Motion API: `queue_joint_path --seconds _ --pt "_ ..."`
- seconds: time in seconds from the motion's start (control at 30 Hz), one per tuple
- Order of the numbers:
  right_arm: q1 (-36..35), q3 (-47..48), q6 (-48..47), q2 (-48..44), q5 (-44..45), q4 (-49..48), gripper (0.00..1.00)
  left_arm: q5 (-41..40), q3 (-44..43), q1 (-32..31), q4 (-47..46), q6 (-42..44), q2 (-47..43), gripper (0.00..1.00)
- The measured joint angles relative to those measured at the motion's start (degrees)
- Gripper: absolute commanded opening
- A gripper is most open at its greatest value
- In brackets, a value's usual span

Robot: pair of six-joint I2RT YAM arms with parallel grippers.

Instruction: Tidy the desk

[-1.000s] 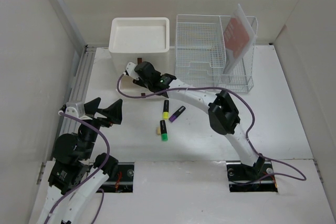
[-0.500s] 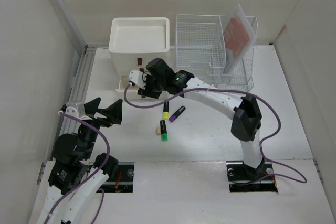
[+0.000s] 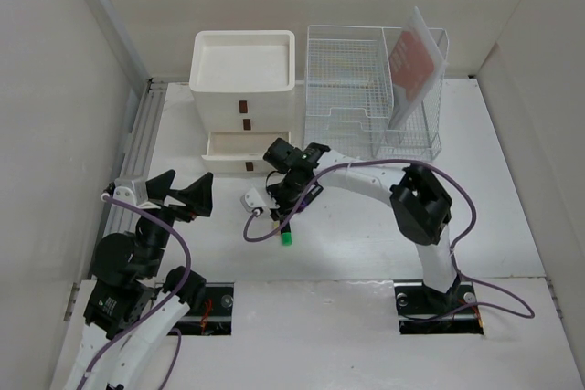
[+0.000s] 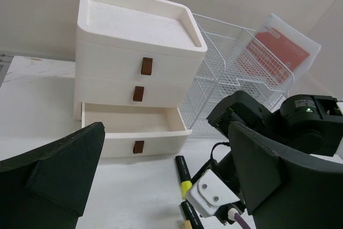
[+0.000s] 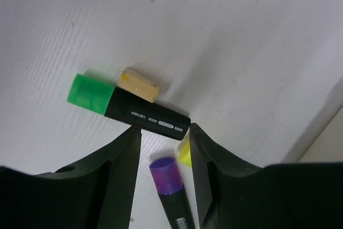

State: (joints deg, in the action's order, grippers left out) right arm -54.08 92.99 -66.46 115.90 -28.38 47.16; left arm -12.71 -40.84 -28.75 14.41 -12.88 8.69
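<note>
The white desk holds three highlighters and a small cream eraser. My right gripper is open and hangs just above them, its fingers on either side of the purple marker's cap without touching it. The green-capped marker lies across in front of the fingertips, and only the yellow marker's tip shows. In the top view the right gripper covers the markers except for the green cap and part of the purple marker. My left gripper is open and empty at the left.
The cream drawer box stands at the back with its bottom drawer pulled open and empty inside. A white wire rack with a red folder stands to its right. A grey rail runs along the left edge.
My right gripper has pulled the bottom drawer open, let go of its handle, and moved toward the front and right, down over the markers. The left arm has not moved.
</note>
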Motion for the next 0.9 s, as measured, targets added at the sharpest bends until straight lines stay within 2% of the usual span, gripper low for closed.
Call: queue_joint_path --seconds 0.9 --pt "-2.7 -0.3 -2.3 4.0 2.3 -3.4 0.47 0.0 0.0 0.0 0.0 0.0 -0.3 1.00"
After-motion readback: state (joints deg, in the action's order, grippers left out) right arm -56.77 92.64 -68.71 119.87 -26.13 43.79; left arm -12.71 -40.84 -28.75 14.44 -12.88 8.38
